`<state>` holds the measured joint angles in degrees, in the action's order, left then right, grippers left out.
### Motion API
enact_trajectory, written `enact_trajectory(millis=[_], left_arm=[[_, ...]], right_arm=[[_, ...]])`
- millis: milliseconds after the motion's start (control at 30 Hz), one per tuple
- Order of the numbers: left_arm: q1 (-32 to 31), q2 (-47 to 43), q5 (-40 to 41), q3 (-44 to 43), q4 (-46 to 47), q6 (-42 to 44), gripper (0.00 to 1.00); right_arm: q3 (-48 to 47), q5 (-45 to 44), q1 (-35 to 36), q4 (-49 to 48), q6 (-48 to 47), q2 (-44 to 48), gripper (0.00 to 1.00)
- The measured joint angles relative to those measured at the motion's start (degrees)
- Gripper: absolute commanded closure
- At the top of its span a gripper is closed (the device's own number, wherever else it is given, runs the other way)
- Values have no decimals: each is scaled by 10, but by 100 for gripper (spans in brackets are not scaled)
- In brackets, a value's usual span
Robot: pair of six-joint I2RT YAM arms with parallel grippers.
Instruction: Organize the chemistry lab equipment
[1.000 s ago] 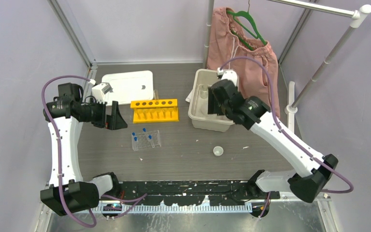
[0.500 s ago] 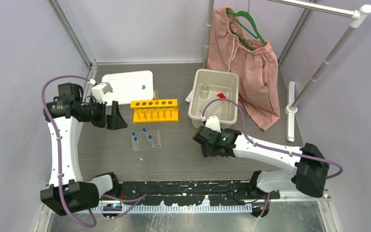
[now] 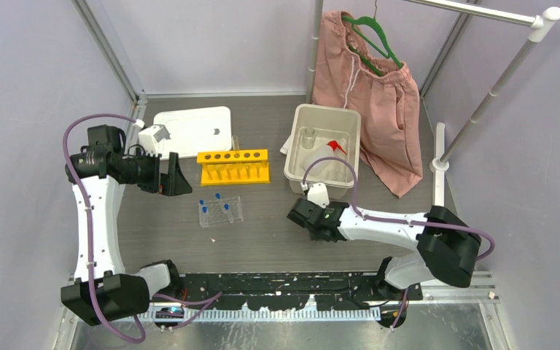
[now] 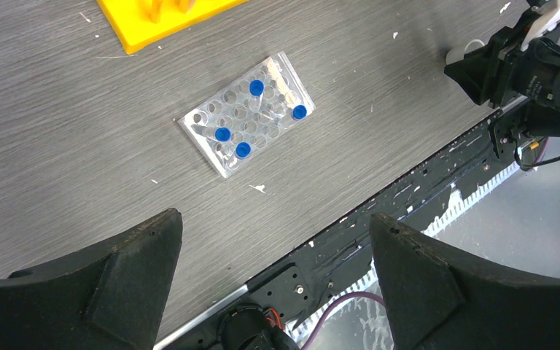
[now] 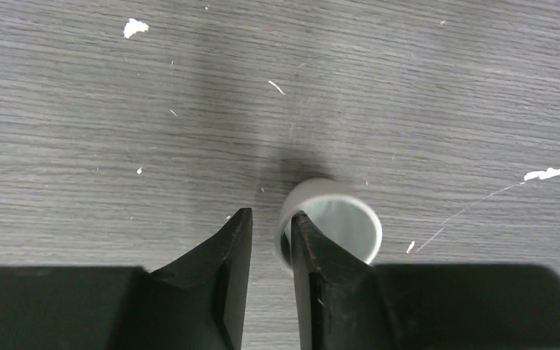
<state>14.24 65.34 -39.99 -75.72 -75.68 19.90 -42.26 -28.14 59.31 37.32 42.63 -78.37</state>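
Grey tabletop (image 5: 80,87) bears 1 tiny white cup (image 5: 333,219).

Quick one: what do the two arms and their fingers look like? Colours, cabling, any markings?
The left arm and right arm match: white links with black joint housings. A purple cable loops along each one. The fingers are matte black wedges tapering to blunt tips. No readable markings show in any view.

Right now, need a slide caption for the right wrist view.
Right gripper straddles the wall of the tiny white cup, one finger inside, not yet clamped.
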Motion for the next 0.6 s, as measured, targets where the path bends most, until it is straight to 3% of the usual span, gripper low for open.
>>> enact_trajectory(millis=[167,400,600], left_arm=[[0,0,0,0,0,0,1],[0,1,0,0,0,-1,1],[0,6,-1,0,1,-3,1]], right_arm=[[7,-10,0,-18,-1,-17,99],[-8,12,0,16,-5,26,99],[-215,59,-4,115,-44,69,99]])
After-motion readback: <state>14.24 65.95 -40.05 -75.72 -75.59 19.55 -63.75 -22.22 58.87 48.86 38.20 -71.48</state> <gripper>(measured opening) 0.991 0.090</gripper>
